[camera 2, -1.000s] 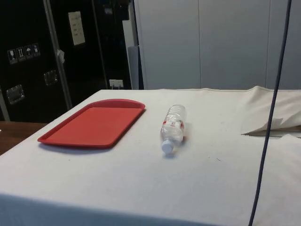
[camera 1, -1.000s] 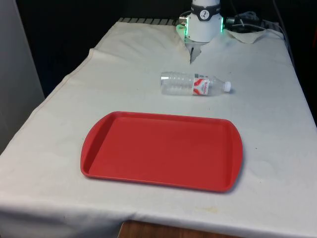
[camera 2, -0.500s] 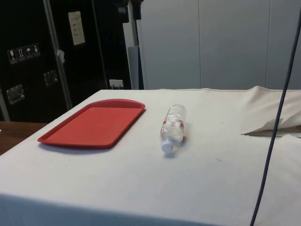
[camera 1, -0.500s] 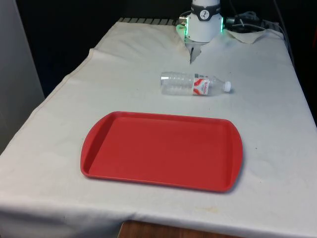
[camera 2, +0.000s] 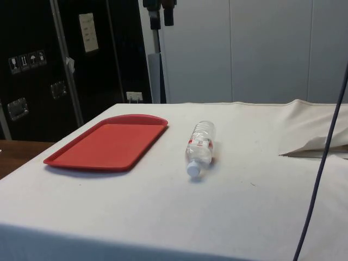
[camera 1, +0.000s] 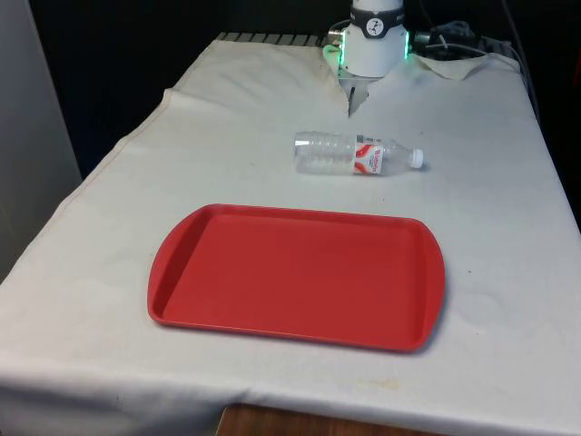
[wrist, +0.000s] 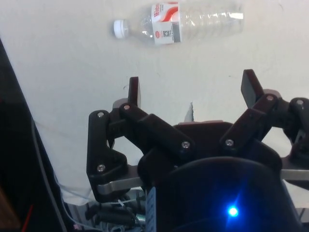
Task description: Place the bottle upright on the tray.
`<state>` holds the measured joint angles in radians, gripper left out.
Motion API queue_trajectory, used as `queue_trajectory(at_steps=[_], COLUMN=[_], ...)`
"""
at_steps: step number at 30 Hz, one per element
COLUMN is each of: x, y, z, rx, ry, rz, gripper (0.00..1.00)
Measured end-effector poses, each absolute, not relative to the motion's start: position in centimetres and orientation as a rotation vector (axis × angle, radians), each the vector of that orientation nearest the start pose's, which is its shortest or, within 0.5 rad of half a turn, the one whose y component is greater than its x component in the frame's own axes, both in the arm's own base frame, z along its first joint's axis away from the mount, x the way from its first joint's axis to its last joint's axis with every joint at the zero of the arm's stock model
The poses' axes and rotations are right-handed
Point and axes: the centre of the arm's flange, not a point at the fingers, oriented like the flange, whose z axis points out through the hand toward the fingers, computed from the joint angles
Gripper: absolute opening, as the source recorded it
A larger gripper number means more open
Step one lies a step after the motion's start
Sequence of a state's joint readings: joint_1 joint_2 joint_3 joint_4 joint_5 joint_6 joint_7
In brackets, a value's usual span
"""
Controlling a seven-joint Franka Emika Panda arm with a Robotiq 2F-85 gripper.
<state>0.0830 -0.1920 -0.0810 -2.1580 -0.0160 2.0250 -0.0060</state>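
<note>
Reach step, nothing grabbed yet
Gripper [wrist: 190, 92] hangs high with fingers spread wide; the bottle [camera 1: 356, 153] lies flat on the cloth beside the tray [camera 1: 182, 309] (1 grab needed, across its body).

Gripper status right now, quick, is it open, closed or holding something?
Gripper: open and holding nothing, high above the cloth; the bottle lies on its side on the table, untouched.
</note>
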Motion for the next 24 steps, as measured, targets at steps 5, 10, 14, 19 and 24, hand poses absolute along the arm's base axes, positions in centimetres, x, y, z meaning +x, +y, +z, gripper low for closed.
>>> queue_trajectory(at_steps=[5,10,14,19,24], x=[49.4,48.8,48.4,48.0,47.7], y=[0.0,0.1,0.3,0.5,0.7], z=[47.8,46.8,46.1,45.2,44.7], rx=[-3.138,-3.137,-3.137,-3.137,-3.137], ry=[-0.029,-0.034,-0.039,-0.046,-0.054], rz=[-0.101,-0.104,-0.096,-0.078,-0.063], gripper=[1.0,1.0,1.0,1.0,1.0])
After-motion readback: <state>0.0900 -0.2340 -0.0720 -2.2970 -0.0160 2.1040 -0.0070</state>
